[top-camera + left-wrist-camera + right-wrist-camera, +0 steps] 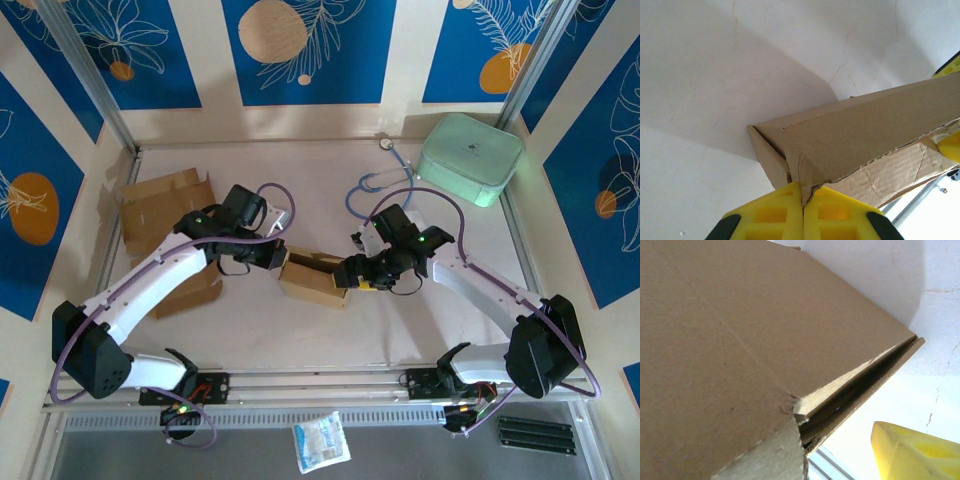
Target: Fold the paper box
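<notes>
The brown paper box (315, 278) lies in the middle of the table between my two grippers. My left gripper (280, 258) is at its left end. In the left wrist view the yellow fingers (775, 212) are pressed together, and the left gripper (803, 195) is shut on a crumpled corner flap of the box (865, 135). My right gripper (357, 275) is at the box's right end. In the right wrist view the box (740, 340) is very close and hides one finger. The other yellow finger (915, 450) stands apart from the box's edge, so these jaws are open.
Flat brown cardboard sheets (165, 215) lie at the back left. A mint-green case (470, 158) sits at the back right, with a stethoscope (385, 170) beside it. A white packet (320, 440) lies on the grey ledge in front of the arm bases.
</notes>
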Tool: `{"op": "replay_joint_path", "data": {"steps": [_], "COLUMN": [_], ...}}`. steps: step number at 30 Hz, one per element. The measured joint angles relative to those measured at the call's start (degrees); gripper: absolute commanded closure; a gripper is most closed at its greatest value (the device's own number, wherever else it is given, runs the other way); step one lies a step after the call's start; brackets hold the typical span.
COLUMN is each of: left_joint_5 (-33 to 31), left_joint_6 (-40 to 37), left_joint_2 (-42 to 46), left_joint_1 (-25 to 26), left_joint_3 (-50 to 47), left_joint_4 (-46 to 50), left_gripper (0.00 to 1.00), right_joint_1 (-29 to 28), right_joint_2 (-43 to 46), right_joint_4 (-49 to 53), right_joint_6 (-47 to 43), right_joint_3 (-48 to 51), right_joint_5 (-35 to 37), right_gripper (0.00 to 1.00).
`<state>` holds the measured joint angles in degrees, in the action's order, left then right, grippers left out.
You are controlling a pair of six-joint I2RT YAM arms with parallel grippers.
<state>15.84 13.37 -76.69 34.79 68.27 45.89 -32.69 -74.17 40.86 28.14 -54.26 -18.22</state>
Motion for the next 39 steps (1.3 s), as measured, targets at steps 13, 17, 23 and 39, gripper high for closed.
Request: {"op": "replay_joint_path", "data": {"steps": [13,17,23,39], "left_joint_5": [1.70,1.70,1.66,1.44], "left_joint_6": [-2.71,-2.99,-2.97,-2.91], "left_joint_2": [-1.46,-1.92,-2.49,-3.06], "left_joint_1": [0.22,0.57,0.76,0.87], "left_joint_3": [0.11,0.37,0.85,1.68], "left_joint_4": [-0.24,-0.11,0.13,0.92], "left_gripper": [0.93,0.93,0.93,0.93], "right_joint_1": [0.00,0.00,0.00,-1.60], "right_joint_2": [0.00,0.00,0.87,9.09], "right_joint_4": [0.33,1.22,3.39,9.51], "right_joint_6": [0.42,0.42,0.42,0.76], "right_joint_3": [-0.42,-1.22,-2.62,-5.31], "right_joint_5": [0.24,0.87,3.26,11.43], "right_gripper": [0.25,0.23,0.21,0.55]}}
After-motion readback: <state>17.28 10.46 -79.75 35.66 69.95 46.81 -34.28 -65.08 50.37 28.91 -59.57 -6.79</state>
